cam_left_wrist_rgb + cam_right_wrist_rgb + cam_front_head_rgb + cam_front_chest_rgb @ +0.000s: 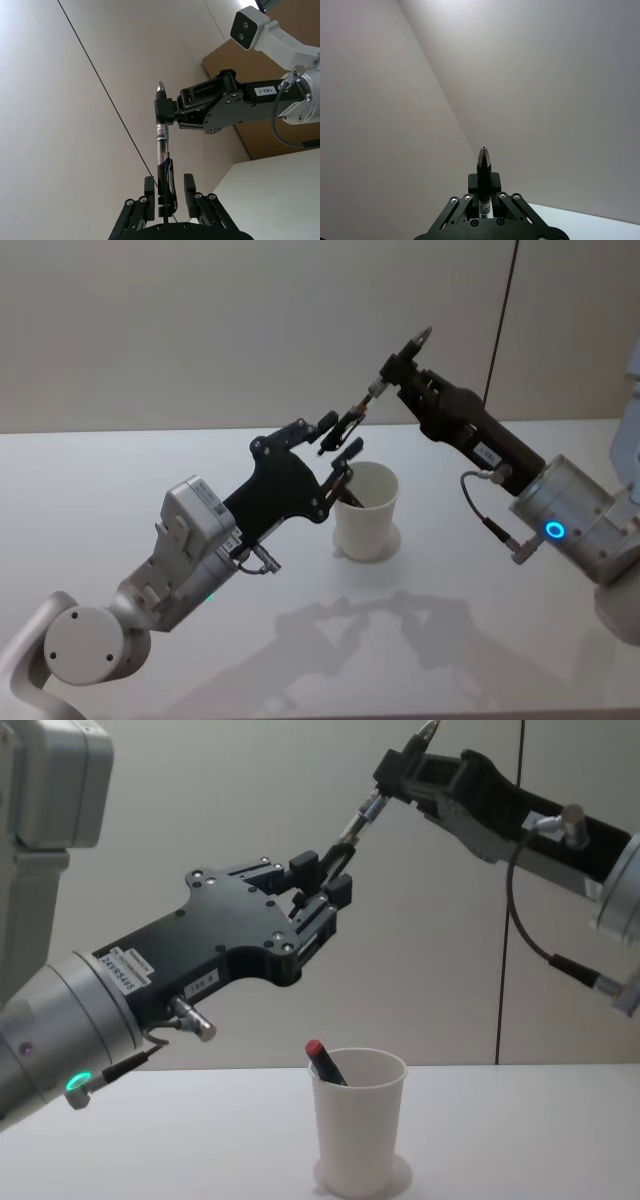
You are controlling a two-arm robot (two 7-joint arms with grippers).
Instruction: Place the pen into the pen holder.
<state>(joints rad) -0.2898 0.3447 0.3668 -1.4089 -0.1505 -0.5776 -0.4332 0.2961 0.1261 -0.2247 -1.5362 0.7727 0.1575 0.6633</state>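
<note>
Two pincers share pen (162, 155) above pen holder (366, 510): right pincer (161, 111) clamps tip end, left pincer (169, 192) wide around clip end; handover unfinished, insertion left.

Soft, even overhead light, with faint arm shadows on the glossy white table (420, 640) and sharp focus

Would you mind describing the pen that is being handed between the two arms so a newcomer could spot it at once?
Start at the white paper cup on the table and look up above it, where the two arms meet in mid-air. The pen spans the gap: the right gripper is shut near its metal tip and its clip end sits between the left gripper's open jaws. Unlike the red-capped pen already in the cup, it is black and clear.
</note>
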